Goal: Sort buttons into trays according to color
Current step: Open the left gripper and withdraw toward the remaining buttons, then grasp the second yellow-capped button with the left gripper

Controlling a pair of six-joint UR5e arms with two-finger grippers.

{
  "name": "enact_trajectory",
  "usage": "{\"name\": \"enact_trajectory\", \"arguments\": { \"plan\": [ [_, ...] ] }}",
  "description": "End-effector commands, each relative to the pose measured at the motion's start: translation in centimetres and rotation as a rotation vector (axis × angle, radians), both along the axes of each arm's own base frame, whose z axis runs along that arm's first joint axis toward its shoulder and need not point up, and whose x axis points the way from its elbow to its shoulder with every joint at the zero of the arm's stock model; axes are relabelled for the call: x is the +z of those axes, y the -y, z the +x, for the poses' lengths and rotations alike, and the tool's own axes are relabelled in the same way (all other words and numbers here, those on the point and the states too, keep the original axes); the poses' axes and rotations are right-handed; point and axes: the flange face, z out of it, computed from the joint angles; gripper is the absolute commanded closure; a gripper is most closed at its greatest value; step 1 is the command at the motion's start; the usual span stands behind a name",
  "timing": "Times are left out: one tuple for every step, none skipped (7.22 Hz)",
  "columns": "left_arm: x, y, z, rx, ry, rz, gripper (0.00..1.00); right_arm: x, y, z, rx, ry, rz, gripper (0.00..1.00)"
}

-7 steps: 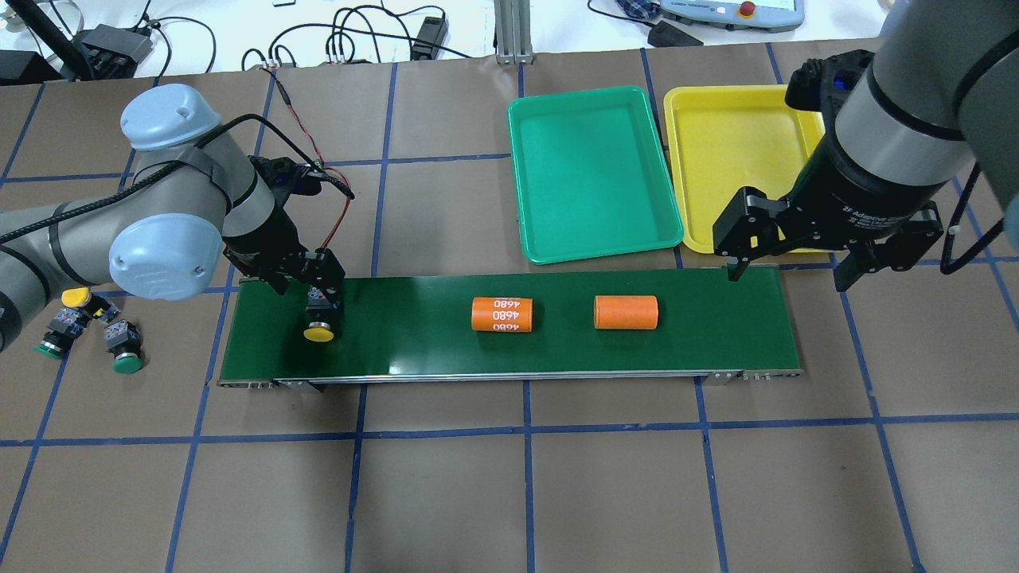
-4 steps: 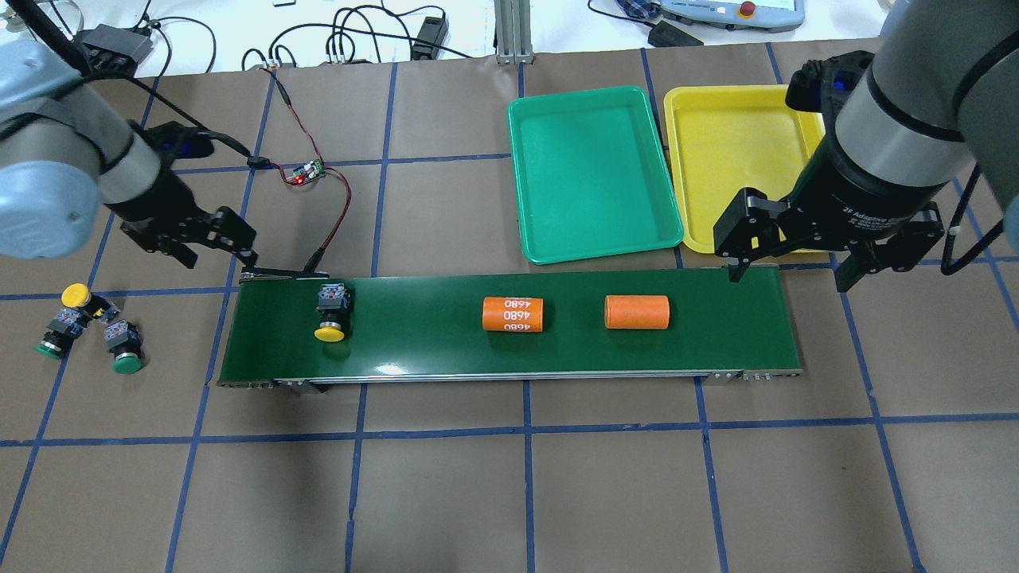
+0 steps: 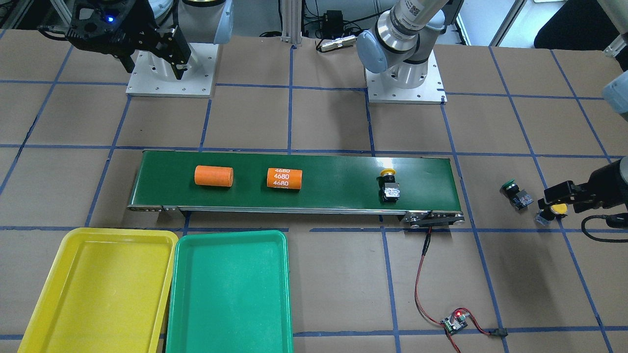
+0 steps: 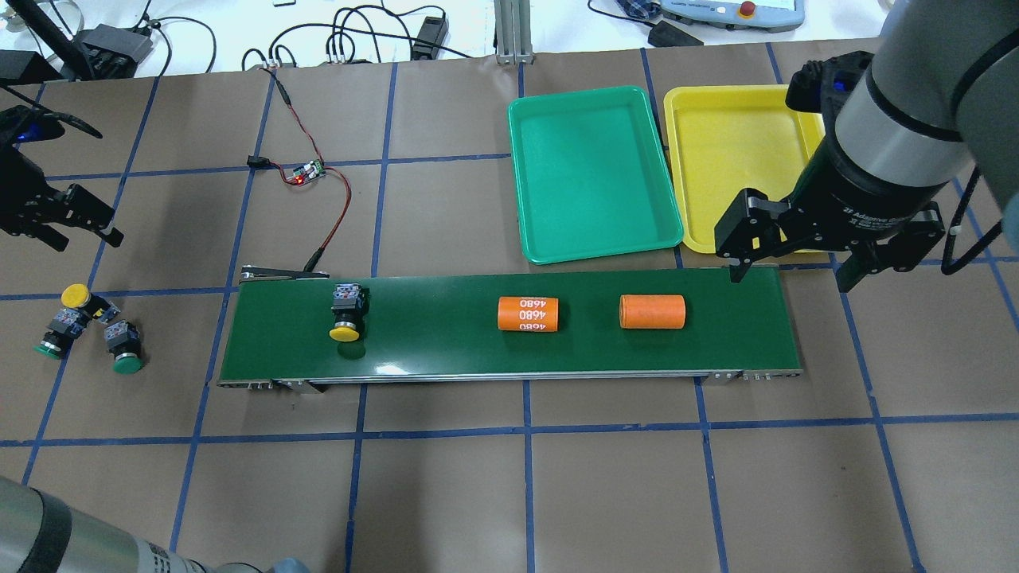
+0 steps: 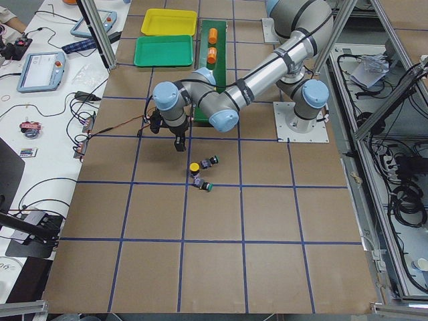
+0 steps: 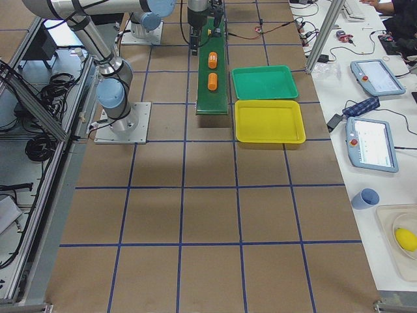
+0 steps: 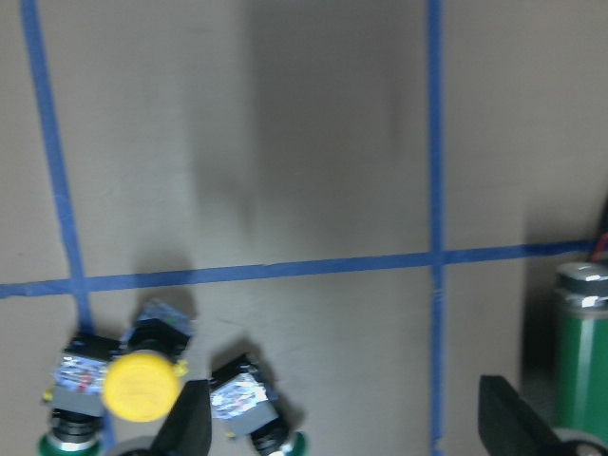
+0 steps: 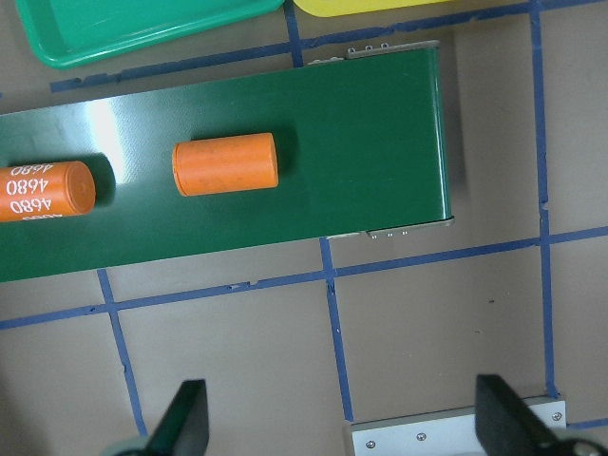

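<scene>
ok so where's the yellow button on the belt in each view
Front-facing: the yellow button lies on the belt, right part.
Overhead: button on its left part.
Left side: cannot make it out.
Right side: cannot make it out.
Left wrist: not in it.
Right wrist: not in it.
Landmark: the orange cylinder marked 4680, next along the belt.

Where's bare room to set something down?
The green plastic tray and yellow plastic tray are bare. On the dark-green conveyor belt, the gap between the yellow-capped button and the printed orange cylinder. Crowded: the three-button cluster.
</scene>
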Motion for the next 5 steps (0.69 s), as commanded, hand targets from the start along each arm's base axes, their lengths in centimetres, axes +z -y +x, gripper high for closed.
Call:
{"name": "enact_trajectory", "arguments": {
  "plan": [
    [-3.4, -1.2, 4.4, -0.056, -0.025, 0.038, 0.00, 0.0, 0.0, 0.0, 0.001, 0.000, 0.000, 0.00],
    [-3.6, -1.5, 4.8, -0.111, -0.001, 0.062, 0.00, -0.1, 0.0, 0.0, 0.001, -0.002, 0.002, 0.00],
    [-4.2, -1.8, 4.6, -0.115, -0.005, 0.079, 0.00, -0.1, 0.0, 0.0, 0.001, -0.002, 0.002, 0.00],
    [-5.8, -2.6, 3.9, -0.114, -0.023, 0.097, 0.00, -0.1, 0.0, 0.0, 0.001, 0.001, 0.003, 0.00],
    [-6.7, -2.5, 4.2, -0.124, 0.044, 0.026, 0.00, -0.3, 0.0, 0.0, 0.001, -0.002, 0.006, 0.00]
  ]
}}
